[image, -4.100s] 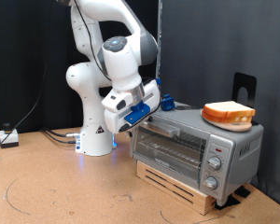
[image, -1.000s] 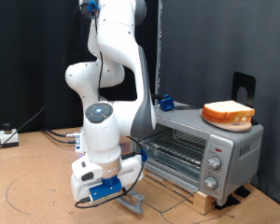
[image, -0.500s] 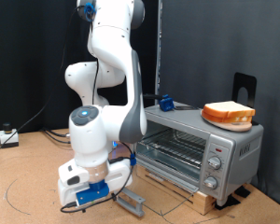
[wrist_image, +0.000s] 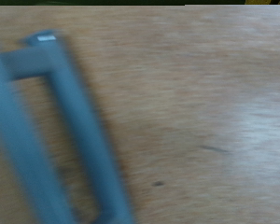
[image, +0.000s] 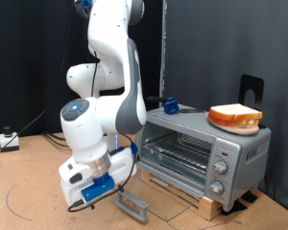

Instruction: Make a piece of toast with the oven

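The oven [image: 204, 153] sits on a wooden crate [image: 187, 195] near the tabletop's [image: 48, 206] right edge, its door [image: 134, 203] folded down flat and open. Two stacked slices of bread [image: 234, 114] lie on a tan plate on the oven's top. The end effector [image: 96, 188] hangs low just beside the door's handle [wrist_image: 75, 131], holding nothing; its fingers are fully open.

Tan plate [image: 234, 122] holding two stacked bread slices; wooden pallet [image: 187, 193]; brown tabletop [image: 29, 206]; black backdrop [image: 29, 57].

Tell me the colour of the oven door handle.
Grey, a blue-tinged grey bar; the door handle shows best in the wrist view.
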